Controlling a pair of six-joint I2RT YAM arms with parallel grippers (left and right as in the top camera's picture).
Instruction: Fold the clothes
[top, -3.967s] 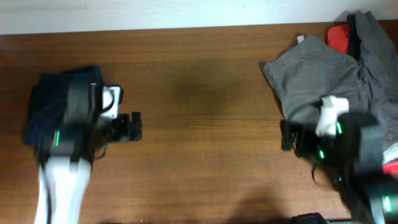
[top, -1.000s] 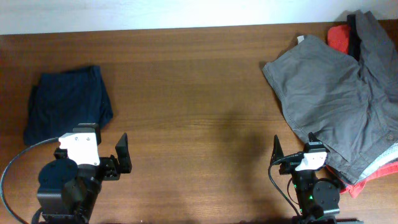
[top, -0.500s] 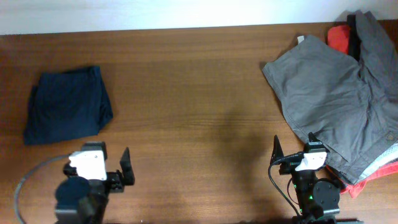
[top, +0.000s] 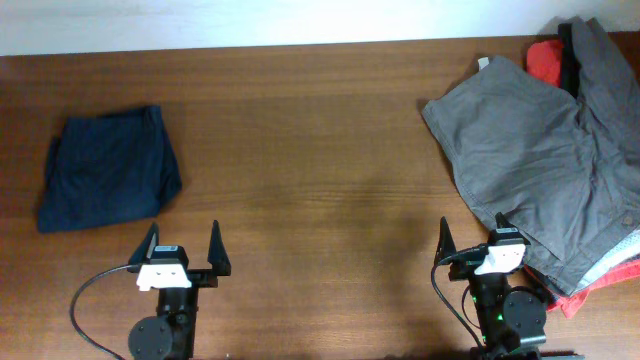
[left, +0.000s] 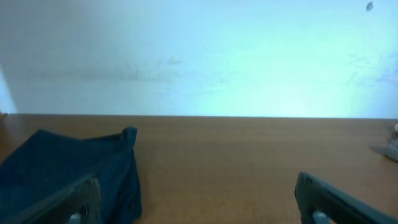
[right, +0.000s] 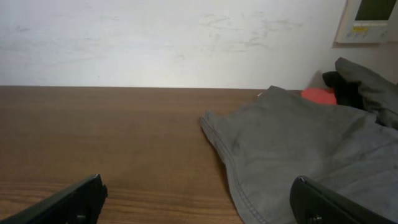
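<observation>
- Clothes lie in two groups on the counter (top: 320, 130), well apart from each other.
- Navy shorts (top: 108, 170): on the left part of the counter, folded into a flat, compact, roughly rectangular packet with soft, slightly rounded corners. The cloth is matte and dark, with faint creases.
- Grey shorts (top: 520, 150): on the right part of the counter, spread open and unfolded. The surface is wrinkled and the outline is broad and irregular.
- Red-orange piece (top: 545, 58): at the far right corner, partly covered by a darker grey garment (top: 600, 60). Another red-orange edge shows under the grey shorts at the near right.
- Counter surface: brown wood grain, smooth, with a slight sheen.
- Left fingers (top: 215, 250): dark, tapered, spread wide and empty. They sit at the near edge, apart from the navy shorts.
- Right fingers (top: 443, 240): spread wide and empty. One is over bare counter and the other is at the near hem of the grey shorts; contact with the cloth cannot be told.
- Wall (left: 199, 56): plain white, behind the counter. The right wrist view shows a pale rectangular panel (right: 371, 18) mounted on it.
</observation>
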